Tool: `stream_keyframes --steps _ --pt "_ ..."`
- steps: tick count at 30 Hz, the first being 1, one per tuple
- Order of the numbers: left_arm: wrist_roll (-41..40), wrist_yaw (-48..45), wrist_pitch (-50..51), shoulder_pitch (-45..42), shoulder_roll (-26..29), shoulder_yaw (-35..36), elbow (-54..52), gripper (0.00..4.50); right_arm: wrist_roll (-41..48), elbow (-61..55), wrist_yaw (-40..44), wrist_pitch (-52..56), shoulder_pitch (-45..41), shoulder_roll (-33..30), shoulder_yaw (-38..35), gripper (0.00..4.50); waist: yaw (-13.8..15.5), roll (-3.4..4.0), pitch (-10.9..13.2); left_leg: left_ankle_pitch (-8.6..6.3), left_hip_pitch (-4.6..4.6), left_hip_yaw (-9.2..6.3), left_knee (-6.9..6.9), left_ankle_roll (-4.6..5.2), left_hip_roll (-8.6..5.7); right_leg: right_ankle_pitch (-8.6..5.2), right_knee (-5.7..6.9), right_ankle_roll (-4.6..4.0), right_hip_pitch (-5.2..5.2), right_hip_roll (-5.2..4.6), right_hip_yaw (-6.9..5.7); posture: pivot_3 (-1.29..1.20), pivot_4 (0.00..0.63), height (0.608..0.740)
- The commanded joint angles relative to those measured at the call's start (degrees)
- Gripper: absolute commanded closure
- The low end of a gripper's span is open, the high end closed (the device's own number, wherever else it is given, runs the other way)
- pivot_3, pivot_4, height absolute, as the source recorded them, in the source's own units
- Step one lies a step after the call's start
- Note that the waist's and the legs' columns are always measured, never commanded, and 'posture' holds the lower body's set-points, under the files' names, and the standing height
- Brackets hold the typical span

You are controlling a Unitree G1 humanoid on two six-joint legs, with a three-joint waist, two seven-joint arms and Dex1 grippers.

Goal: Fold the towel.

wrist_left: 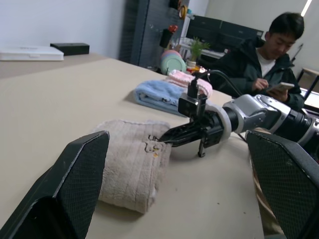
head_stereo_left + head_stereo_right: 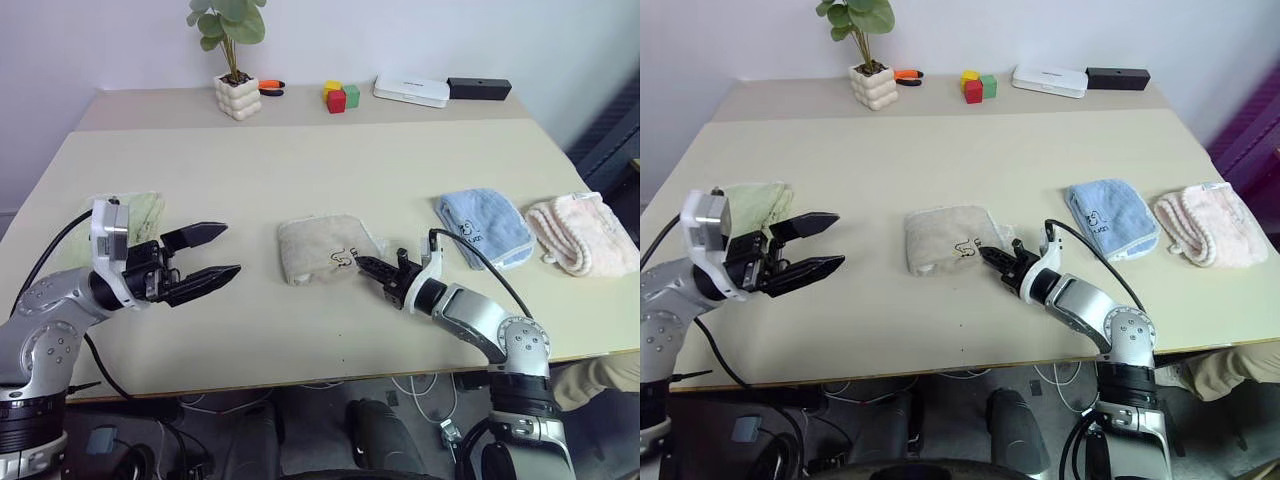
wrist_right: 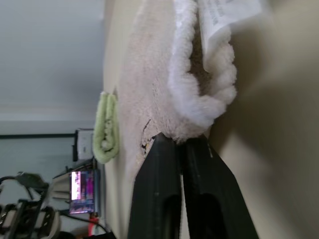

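Note:
The beige towel [image 2: 320, 248] lies folded into a small rectangle at the middle of the table, with its dark embroidered mark near its right edge. My right gripper [image 2: 362, 264] reaches in from the right, low over the table. It is shut, and its tips pinch the towel's thick right edge [image 3: 192, 114] beside the mark. A white tag [image 3: 224, 15] hangs off that edge. My left gripper [image 2: 232, 250] hovers to the left of the towel, clear of it, open wide with nothing between its fingers.
A pale green folded towel [image 2: 140, 210] lies at the far left. A light blue one [image 2: 485, 228] and a pink one [image 2: 585, 232] lie on the right. A potted plant [image 2: 238, 97], coloured blocks [image 2: 340, 97] and a white box [image 2: 410, 90] line the back edge. A seated person [image 1: 264, 64] is beyond the table's right side.

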Motion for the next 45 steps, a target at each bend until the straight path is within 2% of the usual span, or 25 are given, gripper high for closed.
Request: stream_keyframes --steps 1,7,14,21,26,30,33,39,45 --pt "-1.03 0.14 -0.49 -0.23 0.41 1.49 -1.25 0.0 -1.05 0.51 0.01 -0.64 -0.37 0.34 0.27 4.42 -0.02 0.0 0.0 0.0 0.0 0.0 0.0 0.0 0.01 0.0 0.0 -0.01 0.0 0.01 0.0 0.0 0.15 0.74" --pt "-1.08 0.2 -0.53 -0.64 -0.02 0.92 -0.99 0.0 -5.38 -0.24 4.34 -0.17 -2.84 -2.66 0.27 4.42 0.05 0.03 0.02 0.0 0.0 0.06 0.0 0.0 0.05 0.01 0.0 -0.02 -0.03 0.01 0.01 0.0 0.15 0.74" --pt "-0.93 0.89 -0.86 -1.61 -1.53 0.1 -0.62 0.0 -9.69 1.73 9.45 -2.71 -10.39 -7.57 -3.59 4.42 0.2 0.07 0.04 0.01 -0.41 0.15 0.08 0.01 0.0 0.03 0.11 0.0 -0.48 0.01 0.08 0.0 0.15 0.74" --pt "-0.11 0.67 -1.42 -2.86 -2.49 -0.9 0.39 0.0 -10.75 5.18 9.22 -5.38 -15.76 -10.09 -9.33 4.42 0.19 0.07 0.04 0.01 -0.54 0.1 0.1 0.02 0.06 0.04 0.25 0.03 -0.66 0.22 0.1 0.0 0.15 0.74" --pt "0.06 0.42 -1.44 -3.21 -2.68 -0.93 1.05 0.0 -10.75 6.85 9.2 -6.25 -15.62 -11.66 -13.56 4.42 0.28 0.07 0.04 0.02 -0.54 0.11 0.11 0.02 0.06 0.05 0.25 0.05 -0.66 0.22 0.12 0.0 0.15 0.74" --pt "0.27 0.19 -1.79 -3.23 -2.84 -1.12 1.37 0.0 -10.98 8.23 6.08 -11.8 -17.63 -10.4 -18.28 4.42 0.21 0.07 0.04 0.02 -0.53 0.11 0.11 0.02 0.07 0.07 0.27 0.08 -0.66 0.25 0.13 0.0 0.15 0.74" --pt "0.3 0.0 -1.98 -3.54 -3.0 -1.34 1.97 0.0 -9.79 4.03 2.28 -15.41 -16.62 -7.57 -20.47 4.42 0.21 0.07 0.05 0.02 -0.53 0.11 0.1 0.02 0.09 0.11 0.27 0.15 -0.66 0.27 0.13 0.0 0.15 0.74" --pt "0.47 -0.5 -2.41 -4.18 -3.24 -1.88 3.33 0.0 -7.28 -7.27 -3.82 -23.26 -12.54 0.0 -22.81 4.42 0.17 0.11 0.07 0.02 -0.51 0.05 0.09 0.02 0.36 0.15 0.34 0.2 -0.68 0.6 0.14 0.0 0.15 0.74" --pt "1.13 -0.9 -2.63 -5.73 -4.3 -3.43 4.66 0.0 -8.72 -11.03 -4.75 -28.43 -11.83 0.89 -21.86 4.42 0.22 0.2 0.12 0.02 -0.51 0.06 0.12 0.02 0.39 0.14 0.34 0.08 -0.69 0.62 0.15 0.0 0.15 0.74"
